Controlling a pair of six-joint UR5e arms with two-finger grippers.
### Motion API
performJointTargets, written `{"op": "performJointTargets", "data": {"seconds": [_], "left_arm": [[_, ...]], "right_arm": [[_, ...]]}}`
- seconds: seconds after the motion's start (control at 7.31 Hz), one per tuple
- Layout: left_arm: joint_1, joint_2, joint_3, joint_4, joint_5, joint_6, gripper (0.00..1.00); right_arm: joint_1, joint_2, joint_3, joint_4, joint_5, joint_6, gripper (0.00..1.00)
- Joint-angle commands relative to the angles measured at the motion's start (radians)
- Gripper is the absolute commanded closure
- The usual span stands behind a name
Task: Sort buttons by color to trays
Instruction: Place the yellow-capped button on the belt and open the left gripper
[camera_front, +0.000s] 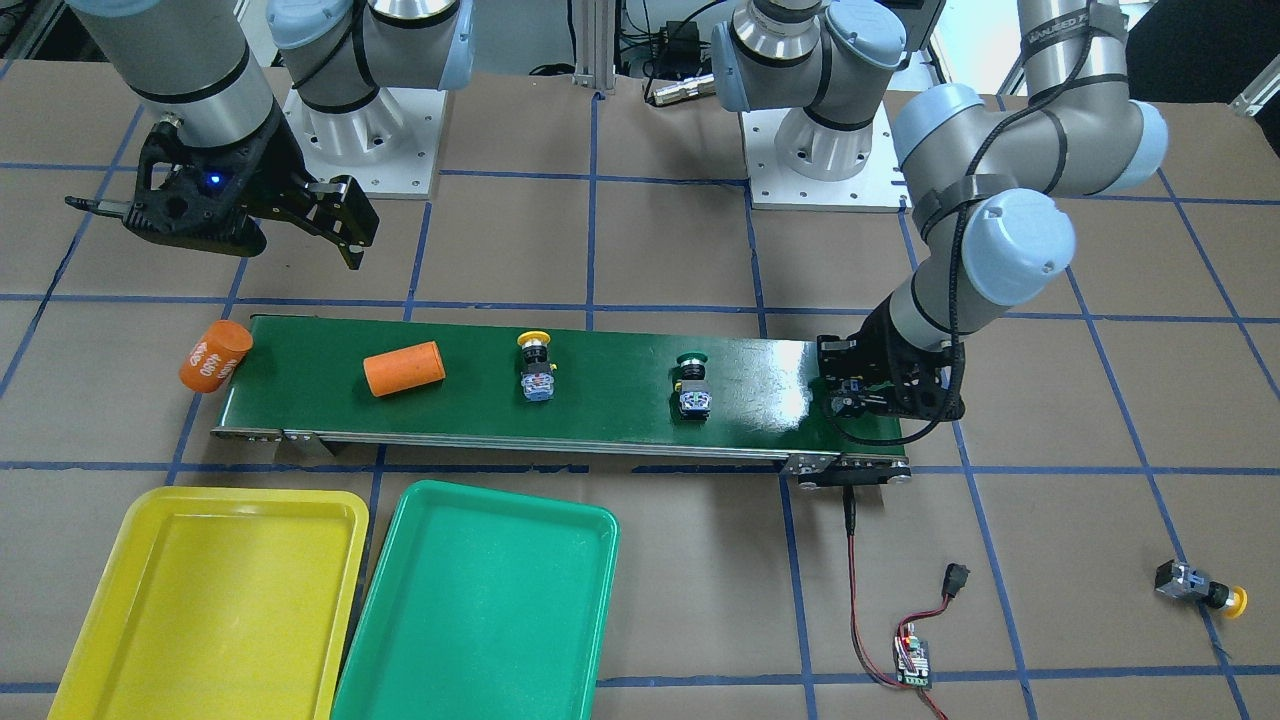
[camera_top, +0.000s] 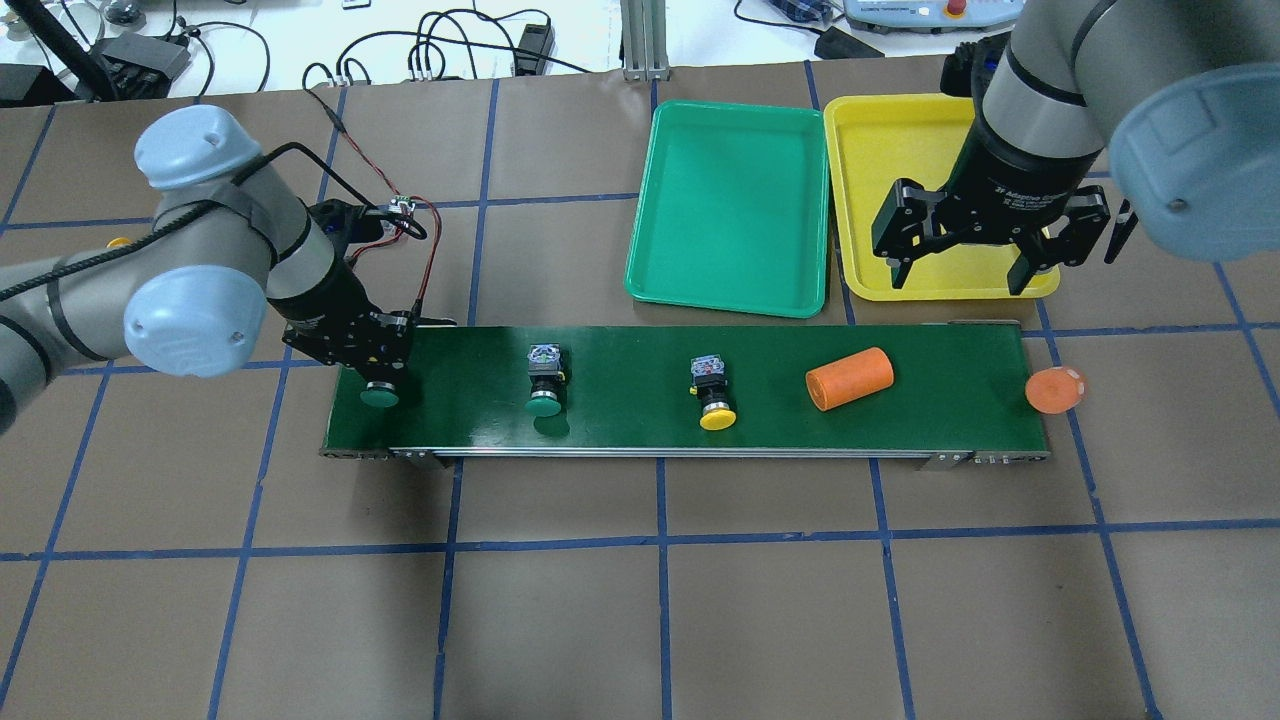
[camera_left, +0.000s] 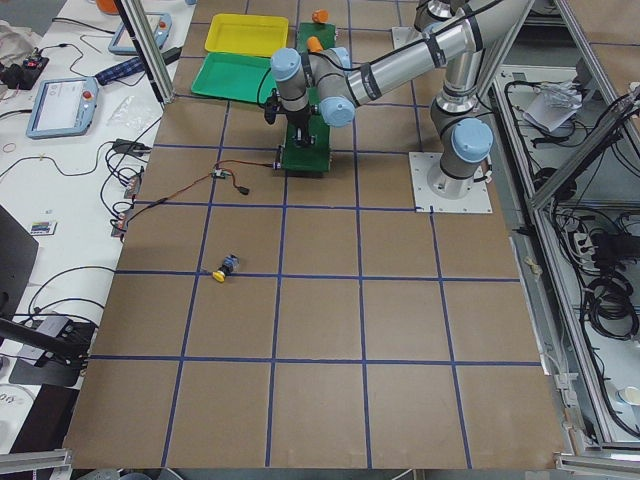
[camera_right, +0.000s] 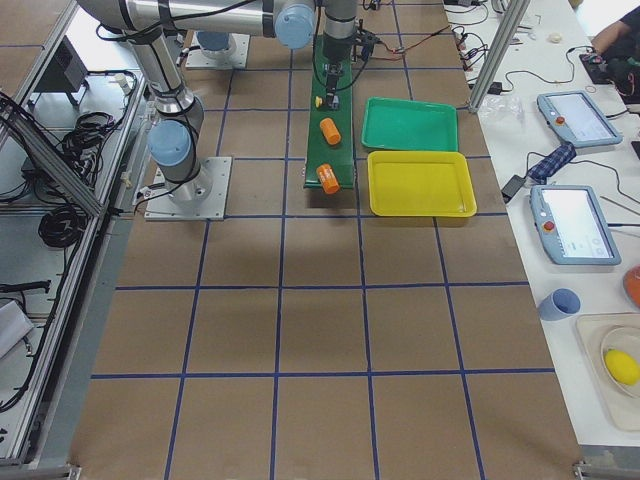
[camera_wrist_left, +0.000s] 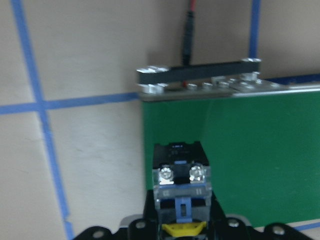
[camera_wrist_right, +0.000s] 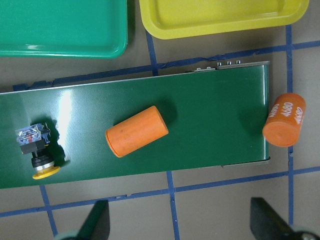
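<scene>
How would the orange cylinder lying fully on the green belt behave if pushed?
The orange cylinder lies on its curved side on the belt, so a sideways push would probably roll it. It looks rigid and smooth, so it may slip in a pinch.

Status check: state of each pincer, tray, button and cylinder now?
left pincer: shut on held green button
right pincer: open, empty
green tray: empty
yellow tray: empty
loose green button: lying on belt
loose yellow button: lying on belt
stray yellow button: lying on table
first orange cylinder: lying on belt
second orange cylinder: off belt, by its end
</scene>
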Motion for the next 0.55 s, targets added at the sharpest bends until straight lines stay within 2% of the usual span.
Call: {"op": "performJointTargets", "data": {"seconds": [0.0, 0.14, 0.27, 0.41], "left_arm": [[-0.029, -0.020, -0.056, 0.071, 0.001, -0.022, 0.50], [-0.033, -0.006, -0.051, 0.077, 0.001, -0.037, 0.00], [-0.035, 0.017, -0.033, 0.076, -0.003, -0.034, 0.00], [-0.030, 0.019, 0.016, 0.056, 0.004, -0.030, 0.00]], "right_arm": [[0.000, 0.002, 0.002, 0.003, 0.007, 0.007, 0.00], [0.005, 0.015, 0.006, 0.000, 0.006, 0.004, 0.00], [0.006, 0.061, 0.008, -0.020, 0.006, 0.006, 0.00], [0.009, 0.107, 0.011, -0.095, 0.009, 0.001, 0.00]]}}
